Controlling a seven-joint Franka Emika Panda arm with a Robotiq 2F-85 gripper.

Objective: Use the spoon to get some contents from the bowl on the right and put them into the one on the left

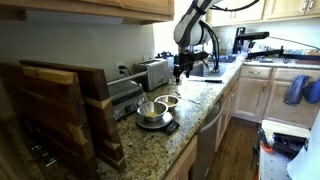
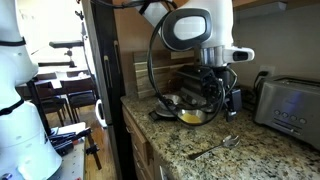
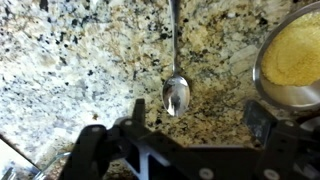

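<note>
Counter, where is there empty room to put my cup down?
Bare granite lies left of the spoon in the wrist view, and between spoon and toaster in an exterior view. It is crowded around the bowls beside the pincer.

Arm (image 2: 190, 30) angled down, jaws pointing downward, spread wide apart

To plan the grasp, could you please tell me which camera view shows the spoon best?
The wrist view: the spoon lies centred, bowl and handle sharp. An exterior view shows the spoon small and thin; elsewhere I cannot find it.
</note>
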